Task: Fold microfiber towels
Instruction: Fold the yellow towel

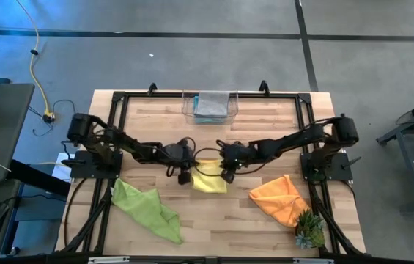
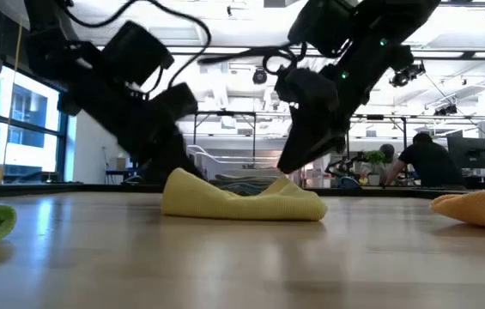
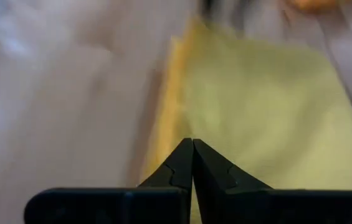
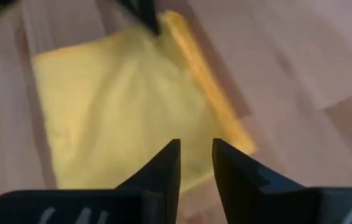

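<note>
The yellow towel point(image 1: 209, 178) lies folded near the middle of the wooden table point(image 1: 221, 220), between the two grippers; from above it reads as a small, roughly square pad with a doubled, thicker edge along one side. In the low view it sits as a soft low mound point(image 2: 242, 199), higher at its two ends and sagging in between. The left gripper point(image 3: 192, 144) hovers just over the towel's folded edge with its fingers pressed together, pinching nothing. The right gripper point(image 4: 195, 147) hangs above the flat of the same towel, its fingers a narrow gap apart and empty. The lime green towel point(image 1: 146, 209) lies crumpled toward the table's front left, and the orange towel point(image 1: 280, 198) is bunched at the front right, touching the small spiky plant point(image 1: 310, 230). At the far edge, a clear bin point(image 1: 209, 107) holds folded grey and teal cloth
</note>
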Controlling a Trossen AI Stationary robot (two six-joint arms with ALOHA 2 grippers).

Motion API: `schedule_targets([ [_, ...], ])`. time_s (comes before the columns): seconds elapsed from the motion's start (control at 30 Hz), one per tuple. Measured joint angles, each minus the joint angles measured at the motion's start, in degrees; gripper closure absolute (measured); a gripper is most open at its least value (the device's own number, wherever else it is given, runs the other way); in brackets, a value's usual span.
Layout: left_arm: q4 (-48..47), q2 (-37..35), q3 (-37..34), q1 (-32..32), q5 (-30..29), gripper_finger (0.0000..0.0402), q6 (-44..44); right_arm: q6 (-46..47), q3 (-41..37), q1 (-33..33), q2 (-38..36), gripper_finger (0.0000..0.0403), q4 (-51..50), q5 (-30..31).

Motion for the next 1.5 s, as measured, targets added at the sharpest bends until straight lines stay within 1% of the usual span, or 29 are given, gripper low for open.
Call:
schedule_targets([
  [0.13, -4.02, -5.12, 0.07, 2.18, 0.42, 0.0402, 0.32, 1.3, 0.03, 1.31, 3.42, 0.0346, 4.61, -1.73],
  [0.27, -9.31, -9.71, 0.05, 2.67, 2.34, 0.0402, 2.08, 2.16, 0.02, 0.32, 6.06, 0.0392, 2.75, -0.15],
  [0.33, -10.77, -10.32, 0.07, 2.08, 2.32, 0.0401, 3.58, 0.98, 0.02, -1.62, 6.57, 0.0397, 2.17, 0.61],
  [0.4, -11.26, -9.39, 0.08, 1.53, 2.31, 0.0402, 5.16, -1.82, 0.02, -3.88, 6.51, 0.0391, 2.15, 0.93],
  [0.5, -10.64, -6.39, 0.04, 1.45, 1.52, 0.0402, 7.73, -10.31, 0.02, -7.5, 6.52, 0.039, 4.36, 0.44],
  [0.6, -9.18, -3.54, 0.04, 2.51, -2.96, 0.0401, 8.78, -18.15, 0.09, -11.01, 6.84, 0.0396, 9.15, -3.28],
  [0.7, -8.71, -2.23, 0.04, 4.03, -5.79, 0.0402, 7.85, -21.14, 0.74, -13.64, 6.62, 0.0397, 9.56, -7.5],
  [0.77, -9.09, -2.13, 0.04, 5.11, -5.21, 0.0402, 6.92, -21.22, 1.9, -14.23, 5.73, 0.0392, 7.85, -9.09],
  [0.8, -8.92, -2.13, 0.04, 5.53, -3.78, 0.0402, 6.35, -21.13, 2.34, -14.12, 4.93, 0.0389, 6.7, -9.64],
  [0.9, -8.6, -0.51, 0.11, 5.87, 1.44, 0.0402, 4.73, -20.02, 2.82, -12.32, 2.91, 0.0374, 2.89, -11.41],
  [0.93, -8.38, -0.05, -0.05, 5.54, 2.38, 0.0402, 4.26, -19.52, 2.82, -11.32, 2.32, 0.0369, 1.77, -11.72],
  [0.97, -6.81, 0.83, 0.09, 5.17, 4.0, 0.0402, 4.09, -18.63, 2.82, -10.19, 1.8, 0.0365, 0.98, -12.04],
  [1.1, -1.48, 3.77, 0.15, 2.19, 5.94, 0.0402, 2.39, -14.19, 2.61, -4.53, 1.56, 0.035, 0.14, -13.82],
  [1.2, 1.17, 5.1, 0.19, -0.31, 6.81, 0.0402, -0.8, -9.75, 2.56, -0.11, 2.46, 0.0348, 0.8, -10.24],
  [1.3, 4.32, 6.45, 0.15, -3.05, 7.11, 0.0402, -4.52, -7.95, 2.56, 3.44, 2.66, 0.0354, 1.56, -5.58],
  [1.4, 7.44, 7.93, 0.32, -5.76, 9.03, 0.0402, -6.53, -7.79, 2.56, 5.71, 2.88, 0.037, 0.37, -4.84],
  [1.43, 7.4, 8.05, 0.56, -6.43, 10.05, 0.0402, -6.5, -7.7, 2.5, 6.22, 3.1, 0.0377, -0.26, -4.24],
  [1.5, 6.64, 7.47, 0.55, -7.1, 10.2, 0.0402, -5.89, -7.86, 1.46, 7.1, 3.18, 0.0391, -0.74, -3.0],
])
